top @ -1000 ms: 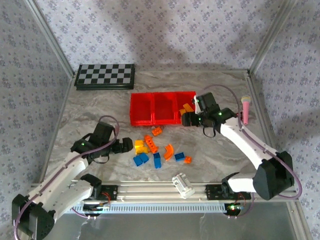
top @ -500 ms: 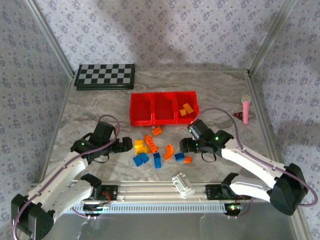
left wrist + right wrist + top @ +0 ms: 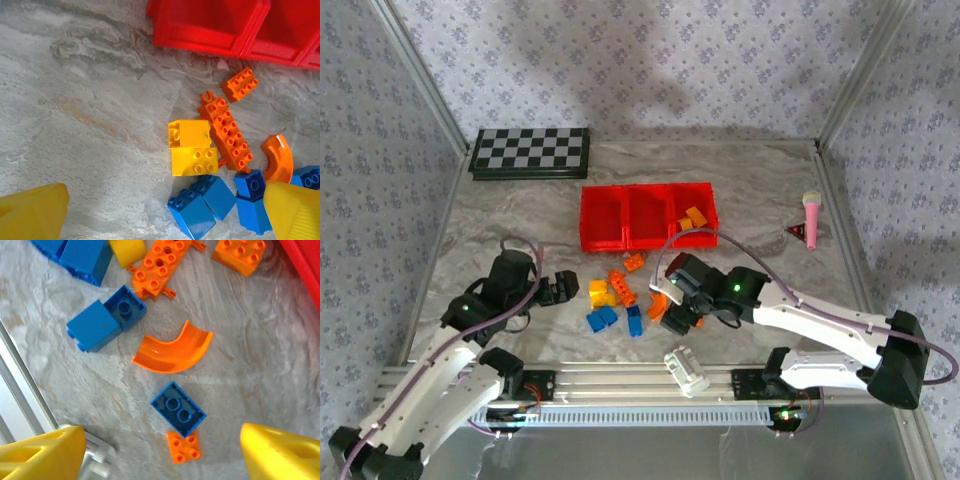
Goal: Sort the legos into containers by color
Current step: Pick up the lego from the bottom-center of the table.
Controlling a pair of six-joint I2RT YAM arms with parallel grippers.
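Note:
Three joined red containers (image 3: pixel 648 217) sit mid-table; the right one holds two orange legos (image 3: pixel 692 218). Loose legos lie in front of them: yellow (image 3: pixel 194 161), a long orange one (image 3: pixel 231 140), blue ones (image 3: pixel 217 192). My left gripper (image 3: pixel 565 290) is open just left of the pile, its yellow fingers (image 3: pixel 30 210) wide apart and empty. My right gripper (image 3: pixel 670 305) hovers open over the pile's right side. Between its fingers (image 3: pixel 282 452) lie a curved orange lego (image 3: pixel 172 351), an upturned blue lego (image 3: pixel 178 408) and a small orange lego (image 3: pixel 183 447).
A white ribbed cylinder (image 3: pixel 686 370) lies near the front rail (image 3: pixel 650 385), close to my right gripper. A checkerboard (image 3: pixel 530 152) sits at the back left and a pink microphone toy (image 3: pixel 811 216) at the right.
My right arm swung from the right container down and left to hover over the loose legos. My left arm drew back slightly to the left.

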